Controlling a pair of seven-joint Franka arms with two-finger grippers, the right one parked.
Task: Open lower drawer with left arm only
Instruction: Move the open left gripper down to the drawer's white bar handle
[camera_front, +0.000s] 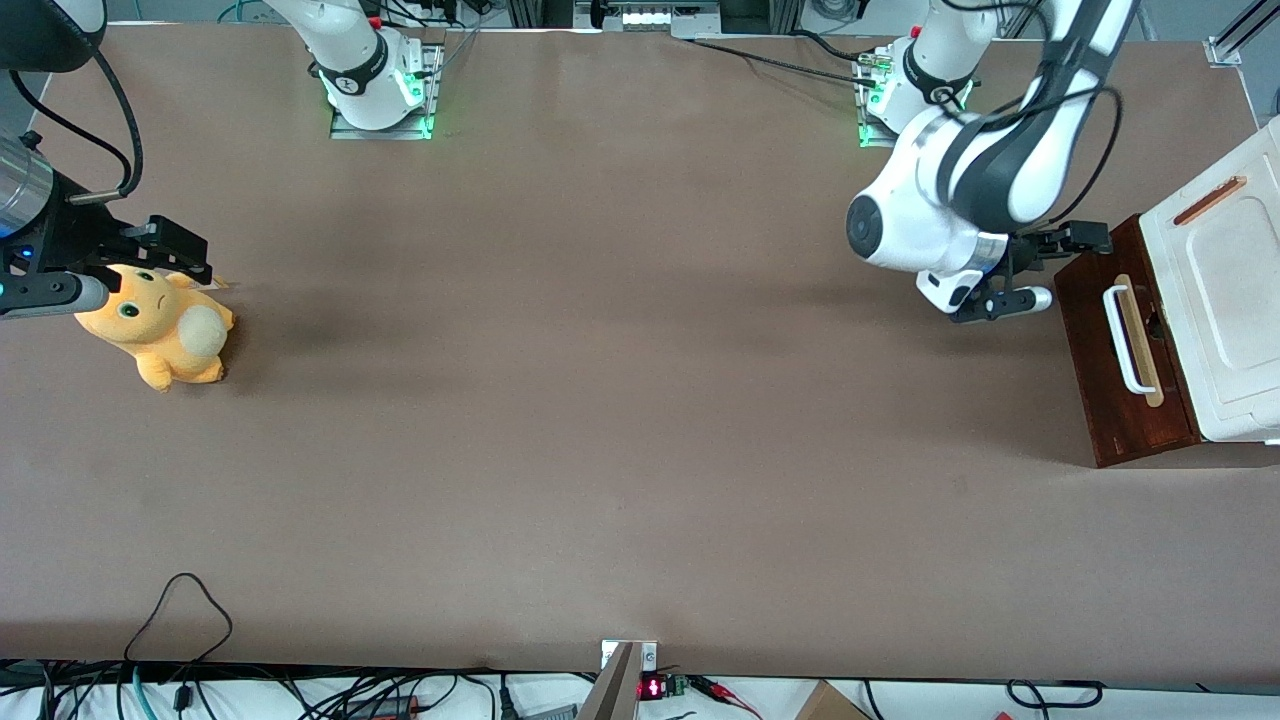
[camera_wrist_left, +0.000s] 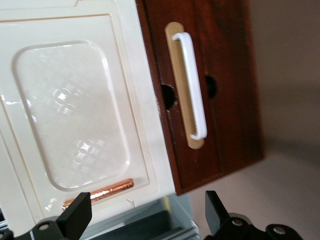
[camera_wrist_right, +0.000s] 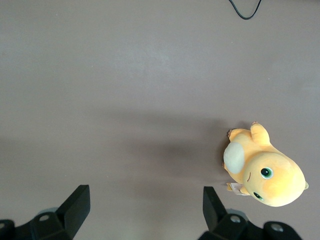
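Front view: the lower drawer (camera_front: 1105, 360) sits at the working arm's end of the table, its dark reddish-brown front jutting out from under the white panel (camera_front: 1225, 290); whether it is already slightly drawn out cannot be told. The left arm (camera_front: 960, 190) holds its gripper (camera_front: 1040, 270) close in front of the drawer front, beside the end farther from the front camera, touching nothing. Left wrist view: the fingers (camera_wrist_left: 75, 215) stand wide apart with nothing between them, and the white bar handle (camera_wrist_left: 192, 85) on its pale wood strip (camera_wrist_left: 177, 90) lies ahead. The handle's long axis runs along the drawer front, toward and away from the front camera; the drawer faces the middle of the table, so that is the pull direction. Judged step: approach. A sound grasp would centre the bar between the open fingers near its midpoint, fingers across its long axis, close fully, then pull straight out, square to the front, to avoid jamming
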